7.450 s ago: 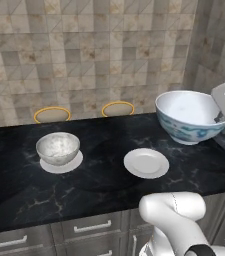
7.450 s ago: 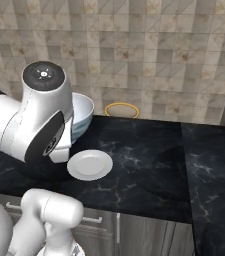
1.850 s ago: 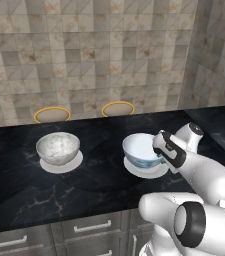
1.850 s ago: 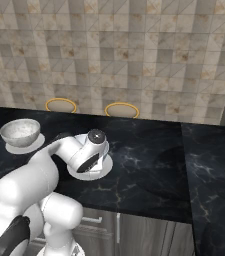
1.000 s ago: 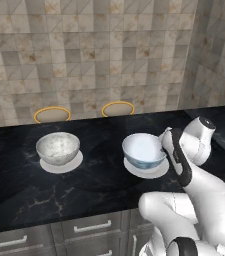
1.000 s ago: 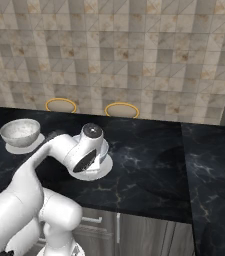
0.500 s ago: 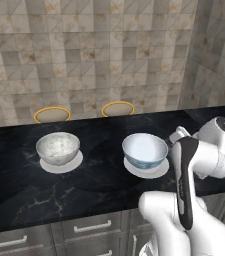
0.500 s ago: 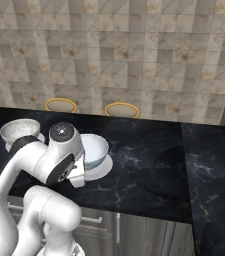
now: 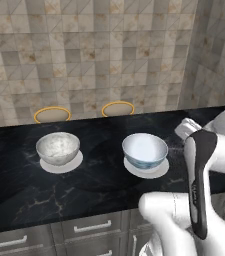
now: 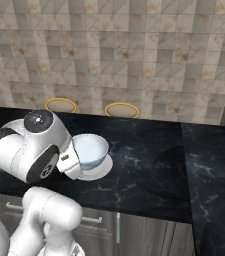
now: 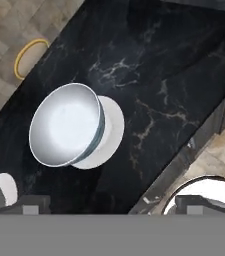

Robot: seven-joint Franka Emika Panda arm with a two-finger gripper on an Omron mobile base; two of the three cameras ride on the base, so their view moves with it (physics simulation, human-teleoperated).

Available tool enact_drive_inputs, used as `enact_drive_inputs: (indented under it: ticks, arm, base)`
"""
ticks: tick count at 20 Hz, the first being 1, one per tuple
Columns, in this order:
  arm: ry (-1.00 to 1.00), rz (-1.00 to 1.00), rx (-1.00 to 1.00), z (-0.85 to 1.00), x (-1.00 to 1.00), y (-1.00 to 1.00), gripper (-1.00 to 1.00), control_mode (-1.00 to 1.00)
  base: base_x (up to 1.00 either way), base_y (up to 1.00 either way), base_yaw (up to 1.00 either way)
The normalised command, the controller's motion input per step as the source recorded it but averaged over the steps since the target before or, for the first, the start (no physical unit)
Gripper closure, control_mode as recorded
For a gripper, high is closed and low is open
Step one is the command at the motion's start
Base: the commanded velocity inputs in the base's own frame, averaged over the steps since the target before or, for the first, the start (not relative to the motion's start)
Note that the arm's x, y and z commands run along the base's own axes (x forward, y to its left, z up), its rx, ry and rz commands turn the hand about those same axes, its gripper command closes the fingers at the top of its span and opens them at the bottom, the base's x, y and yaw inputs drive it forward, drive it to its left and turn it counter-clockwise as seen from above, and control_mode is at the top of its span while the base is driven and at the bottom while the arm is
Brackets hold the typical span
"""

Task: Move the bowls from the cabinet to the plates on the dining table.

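glossy black marble dining table (image 9: 99,185), smooth glazed blue-patterned bowl (image 9: 145,150)

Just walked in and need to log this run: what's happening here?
The robot arm is moving bowls onto plates on the black marble table. Both sit in place: the grey stone bowl on the left plate, the blue-patterned bowl on the right plate. The gripper is open, holds nothing and is above and apart from the blue-patterned bowl.
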Motion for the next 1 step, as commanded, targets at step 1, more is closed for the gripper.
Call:
enact_drive_inputs:
  ticks: [1]
  arm:
    - [0.0,0.35,-0.05,0.46,-0.42,0.02,-1.0,-1.0]
  base:
    - [0.0,0.0,0.0]
